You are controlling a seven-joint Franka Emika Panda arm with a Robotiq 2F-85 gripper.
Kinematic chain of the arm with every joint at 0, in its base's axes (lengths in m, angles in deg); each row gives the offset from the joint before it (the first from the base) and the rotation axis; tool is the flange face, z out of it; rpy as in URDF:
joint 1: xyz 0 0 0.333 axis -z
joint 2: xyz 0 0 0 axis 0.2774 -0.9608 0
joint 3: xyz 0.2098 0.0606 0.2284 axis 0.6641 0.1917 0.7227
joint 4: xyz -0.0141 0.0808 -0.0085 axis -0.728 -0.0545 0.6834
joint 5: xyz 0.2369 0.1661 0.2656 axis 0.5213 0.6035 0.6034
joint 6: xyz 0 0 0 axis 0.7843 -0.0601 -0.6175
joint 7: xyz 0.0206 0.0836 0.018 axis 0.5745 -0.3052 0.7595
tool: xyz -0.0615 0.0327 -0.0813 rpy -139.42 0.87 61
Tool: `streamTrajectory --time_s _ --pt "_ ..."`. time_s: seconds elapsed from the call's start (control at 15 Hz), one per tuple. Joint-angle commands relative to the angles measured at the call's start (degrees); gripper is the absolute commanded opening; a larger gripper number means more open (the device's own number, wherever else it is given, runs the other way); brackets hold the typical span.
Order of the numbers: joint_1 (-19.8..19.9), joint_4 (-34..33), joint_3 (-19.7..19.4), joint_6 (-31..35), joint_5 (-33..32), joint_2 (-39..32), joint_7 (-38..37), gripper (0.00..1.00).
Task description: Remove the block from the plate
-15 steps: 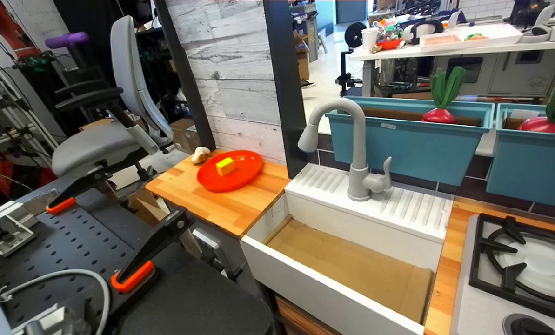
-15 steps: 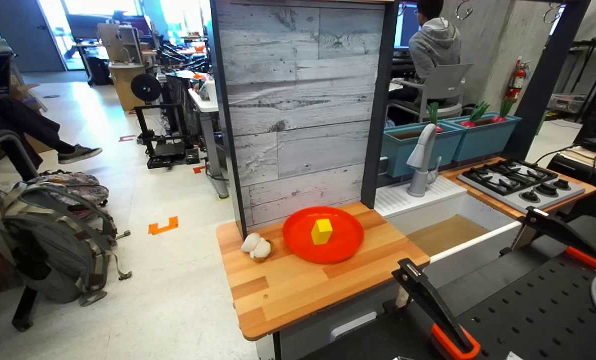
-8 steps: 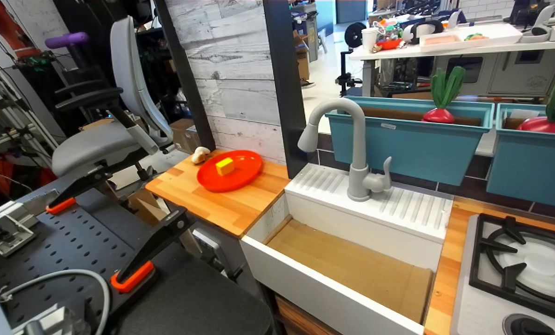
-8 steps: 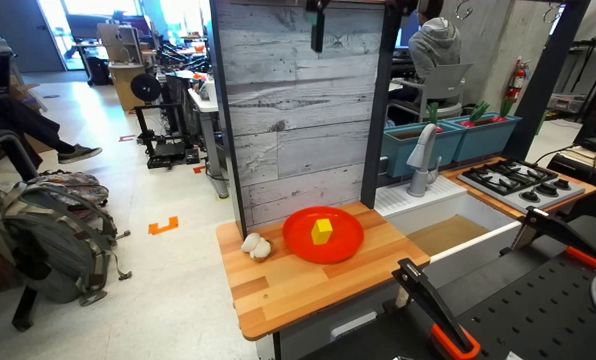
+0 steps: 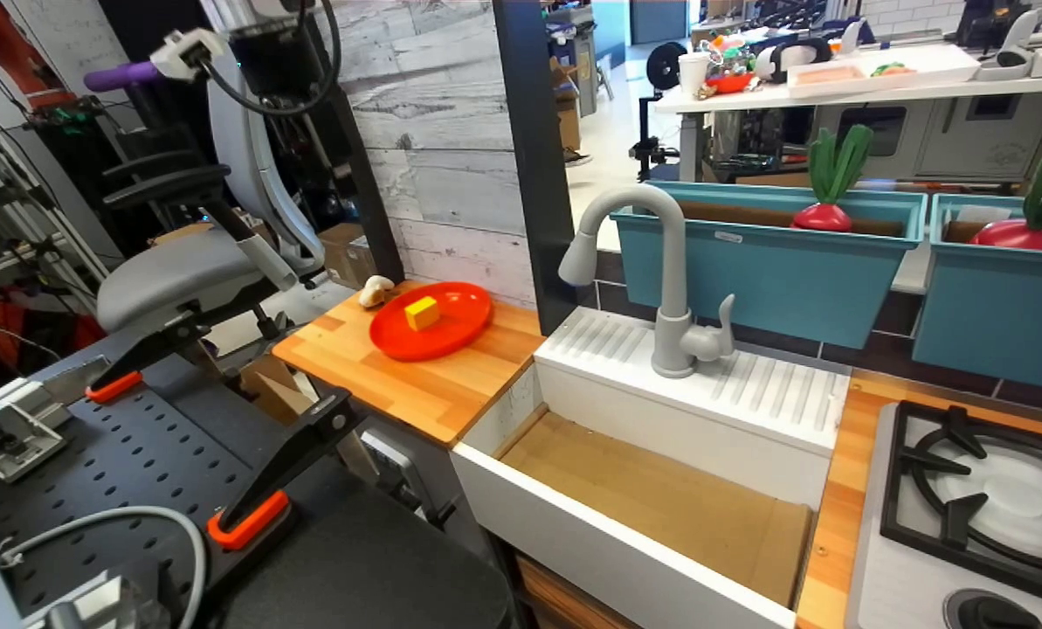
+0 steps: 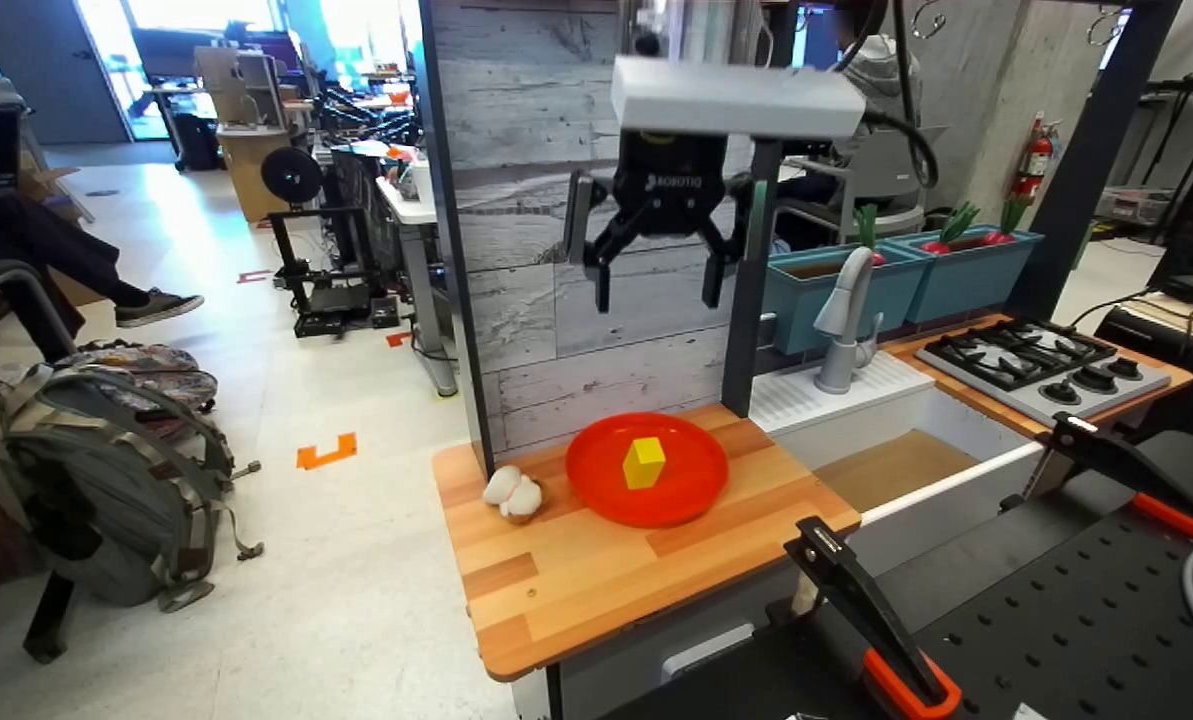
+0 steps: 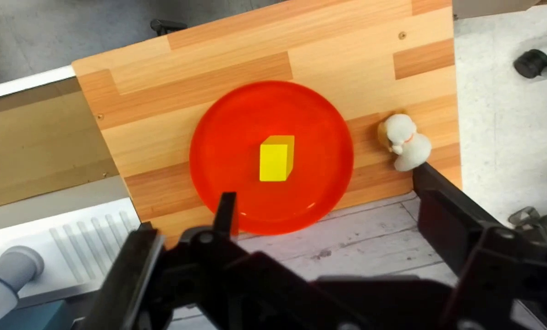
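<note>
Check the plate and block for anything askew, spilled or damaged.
Nothing stands out: the yellow block stands upright on the red plate, which rests flat on the wooden countertop; no spill or damage shows.

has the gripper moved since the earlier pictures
Yes, downward: in an exterior view, the gripper now hangs lower against the grey plank panel; earlier, at most part showed, at the top.

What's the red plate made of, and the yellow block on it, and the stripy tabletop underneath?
Red plate: probably hard plastic, smooth and glossy; small bright glints show near its rim.
Yellow block: matte-looking and plain, with no grain showing; painted wood, plastic or foam, I can't tell which.
Tabletop: looks like smooth wood, in lighter and darker strips, though maybe only printed.
</note>
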Motion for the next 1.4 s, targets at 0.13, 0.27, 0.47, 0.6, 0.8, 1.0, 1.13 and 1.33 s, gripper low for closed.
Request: streamTrajectory --time_s 0.13,0.27,0.47,0.6,0.8,1.0,1.13,1.33 --pt "-7.58 -11.33 -7.97 -1.38 0.01 -14.68 -1.92 1.0" --pt "-9.39 -14.05 -10.27 -1.99 0.06 -18.4 -2.63 1.0" --pt "-10.73 -17.37 -11.95 -3.7 0.51 -22.39 -2.23 1.0" --pt "-10.0 -14.82 -11.33 -1.15 1.36 -21.24 -0.72 1.0" --pt "-10.29 -16.28 -11.65 -2.05 1.25 -22.38 -0.85 1.0" --pt "-11.92 -16.8 -13.45 -0.75 0.13 -23.12 -2.95 1.0" --pt "-12.33 -16.57 -13.95 2.0 -0.32 -23.71 -2.63 1.0" --pt "-11.65 -17.75 -13.2 5.14 1.1 -25.95 -1.24 1.0"
